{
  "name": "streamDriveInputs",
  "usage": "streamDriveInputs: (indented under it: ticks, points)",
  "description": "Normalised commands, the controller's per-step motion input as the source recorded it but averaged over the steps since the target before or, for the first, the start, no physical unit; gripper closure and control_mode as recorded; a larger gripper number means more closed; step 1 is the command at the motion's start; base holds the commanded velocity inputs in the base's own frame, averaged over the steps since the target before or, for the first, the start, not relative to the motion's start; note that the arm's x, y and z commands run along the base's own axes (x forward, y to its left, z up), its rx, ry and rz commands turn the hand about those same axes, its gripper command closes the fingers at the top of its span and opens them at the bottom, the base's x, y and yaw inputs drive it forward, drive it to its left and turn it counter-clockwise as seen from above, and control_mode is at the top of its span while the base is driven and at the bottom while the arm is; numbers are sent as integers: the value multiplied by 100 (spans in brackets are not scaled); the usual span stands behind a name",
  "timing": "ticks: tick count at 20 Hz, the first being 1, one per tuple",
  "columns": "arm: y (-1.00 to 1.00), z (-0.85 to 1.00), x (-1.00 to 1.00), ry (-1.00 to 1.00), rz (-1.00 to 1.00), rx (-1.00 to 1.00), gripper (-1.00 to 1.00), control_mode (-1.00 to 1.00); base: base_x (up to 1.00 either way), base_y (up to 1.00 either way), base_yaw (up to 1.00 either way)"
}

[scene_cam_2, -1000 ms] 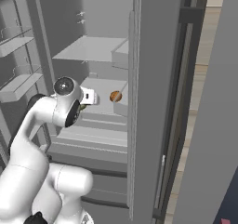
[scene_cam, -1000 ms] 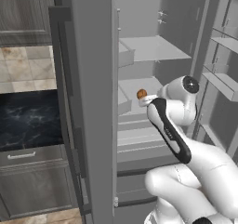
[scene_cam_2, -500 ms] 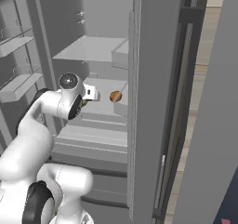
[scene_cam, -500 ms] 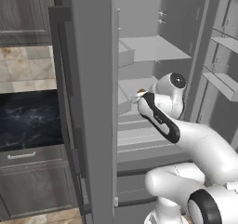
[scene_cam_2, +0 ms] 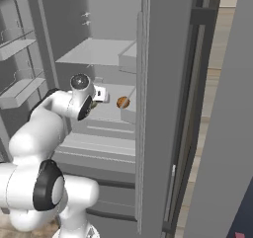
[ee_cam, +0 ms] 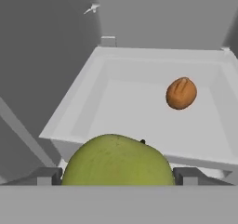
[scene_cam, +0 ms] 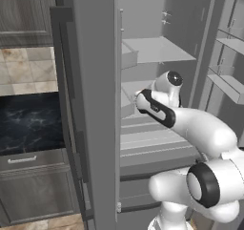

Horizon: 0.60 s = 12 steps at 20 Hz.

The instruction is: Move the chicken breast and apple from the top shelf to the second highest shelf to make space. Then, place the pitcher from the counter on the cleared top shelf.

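Open fridge ahead, white arm reaching in at the level of the second shelf [scene_cam_2: 106,114].

Hand [ee_cam: 118,174] with fingers [ee_cam: 45,175] set wide, one on each side of the apple [ee_cam: 117,160]; apple sitting right between them, filling the gap, seemingly clamped. Contact at the pads hard to confirm. Green sliver of the apple [scene_cam_2: 93,104] peeking out by the wrist in the right base view.

Chicken [ee_cam: 181,93] resting on the second shelf [ee_cam: 139,111], farther in and to the right of the apple in the hand view, well apart from it. Same brown lump [scene_cam_2: 123,102] seen in the right base view on the shelf, just beside the hand's white flange, well clear of the right wall of the fridge.

Top shelf [scene_cam: 155,49] above, pale and flat; also seen from the right [scene_cam_2: 96,52]. Lower shelves and drawers stepped below the arm.

Black veined table [scene_cam: 28,121] left of the fridge in the left base view, grey drawer [scene_cam: 33,164] beneath it, tiled wall [scene_cam: 24,69] above it. Door shelves [scene_cam: 228,83] at the far right of that view.
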Motion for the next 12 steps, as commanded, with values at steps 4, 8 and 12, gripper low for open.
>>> streamDriveInputs:
  ticks: [4, 8, 12]
  points:
    - [0, -21, 26, 0, 0, 0, 100, -100, 0, 0, 0]
    - [0, -28, 20, 0, 0, 0, 100, -100, 0, 0, 0]
    - [0, -30, 22, 0, 0, 0, 100, -100, 0, 0, 0]
